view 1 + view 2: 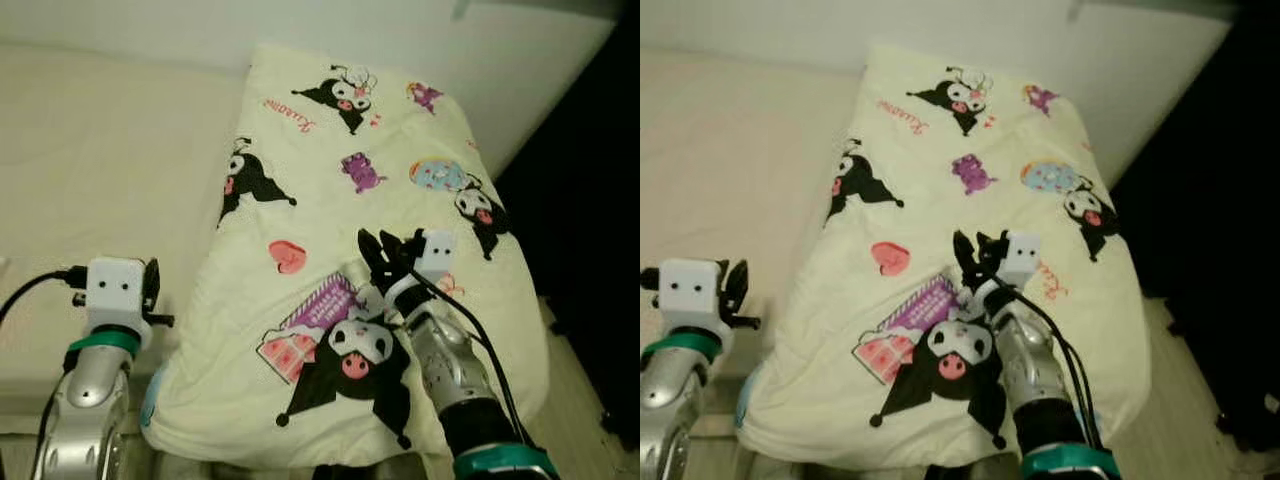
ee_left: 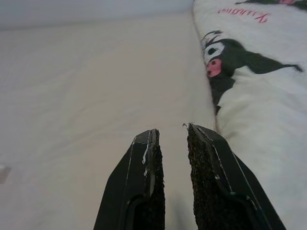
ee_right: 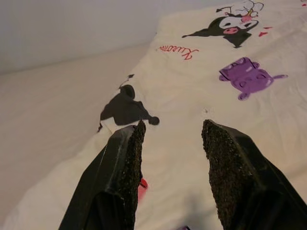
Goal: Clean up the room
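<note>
A big soft blanket (image 1: 380,180) is lying flat and folded on the bed (image 1: 100,180), pale yellow with black cartoon characters, a pink heart, a purple animal and other small drawings on it. It is lying right under the right gripper (image 1: 385,250), whose fingers are sitting apart just above its middle, and it is stretching on ahead of that gripper toward the wall. Its long edge is running just beside the left gripper (image 2: 171,143), which is pointing over the bare sheet.
</note>
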`<state>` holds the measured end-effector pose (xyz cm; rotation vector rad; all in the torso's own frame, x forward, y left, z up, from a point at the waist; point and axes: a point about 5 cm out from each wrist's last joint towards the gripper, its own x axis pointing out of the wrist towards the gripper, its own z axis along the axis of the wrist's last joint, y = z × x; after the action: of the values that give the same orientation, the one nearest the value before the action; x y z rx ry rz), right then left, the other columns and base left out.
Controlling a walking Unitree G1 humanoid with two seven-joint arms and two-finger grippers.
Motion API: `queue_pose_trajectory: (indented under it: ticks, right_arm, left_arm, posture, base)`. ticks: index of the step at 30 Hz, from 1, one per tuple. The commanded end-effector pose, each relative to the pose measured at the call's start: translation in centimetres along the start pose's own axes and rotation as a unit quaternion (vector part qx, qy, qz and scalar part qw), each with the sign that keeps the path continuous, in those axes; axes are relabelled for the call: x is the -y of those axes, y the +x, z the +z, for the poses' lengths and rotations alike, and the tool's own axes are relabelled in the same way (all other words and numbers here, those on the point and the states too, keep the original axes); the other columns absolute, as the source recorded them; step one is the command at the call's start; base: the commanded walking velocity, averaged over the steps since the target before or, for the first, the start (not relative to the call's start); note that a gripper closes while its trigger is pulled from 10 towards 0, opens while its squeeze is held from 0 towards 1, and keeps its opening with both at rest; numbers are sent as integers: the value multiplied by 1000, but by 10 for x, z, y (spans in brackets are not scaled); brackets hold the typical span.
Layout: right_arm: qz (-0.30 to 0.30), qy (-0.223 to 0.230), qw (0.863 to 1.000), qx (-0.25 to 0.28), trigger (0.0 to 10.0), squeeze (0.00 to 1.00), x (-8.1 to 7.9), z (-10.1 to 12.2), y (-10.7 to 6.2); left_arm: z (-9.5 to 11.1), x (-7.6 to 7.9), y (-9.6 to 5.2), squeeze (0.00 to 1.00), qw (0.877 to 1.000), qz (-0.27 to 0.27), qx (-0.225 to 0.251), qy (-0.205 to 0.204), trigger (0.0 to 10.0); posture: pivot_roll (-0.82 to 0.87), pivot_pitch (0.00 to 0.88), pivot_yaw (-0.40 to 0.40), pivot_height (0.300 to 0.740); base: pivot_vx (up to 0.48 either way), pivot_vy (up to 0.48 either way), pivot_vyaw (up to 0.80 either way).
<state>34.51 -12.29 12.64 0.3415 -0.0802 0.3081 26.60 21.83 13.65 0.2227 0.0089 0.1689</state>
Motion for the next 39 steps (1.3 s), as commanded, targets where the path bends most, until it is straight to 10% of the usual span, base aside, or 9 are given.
queue_pose_trajectory:
  ticks: [1,39]
  right_arm:
    - [-14,-4,1000,-8,10000,0,4,-6,-5]
    - [-34,-11,999,-31,10000,0,5,-16,-4]
  left_arm:
    - [-8,4,-2,0,1000,2,-13,4,10000]
    - [-16,11,6,0,1000,6,-9,12,10000]
  posture:
    - [244,48,-128,642]
    - [242,57,-121,740]
  base:
    - [0,0,0]
    - [0,0,0]
